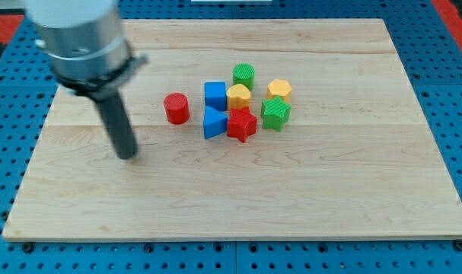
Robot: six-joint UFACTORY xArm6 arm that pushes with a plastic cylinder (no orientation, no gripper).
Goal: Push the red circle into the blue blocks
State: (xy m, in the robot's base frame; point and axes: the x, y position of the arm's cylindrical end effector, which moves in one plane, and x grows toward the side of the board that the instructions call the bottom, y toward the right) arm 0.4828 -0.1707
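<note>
The red circle (176,108) stands on the wooden board (238,198), just left of the two blue blocks. The blue cube (215,94) is above the blue triangle (213,122). A small gap separates the red circle from both. My tip (126,156) rests on the board to the lower left of the red circle, apart from every block.
Right of the blue blocks cluster a red star (242,125), a yellow heart (238,96), a green cylinder (243,74), a yellow hexagon (279,90) and a green block (275,113). Blue pegboard (455,91) surrounds the board.
</note>
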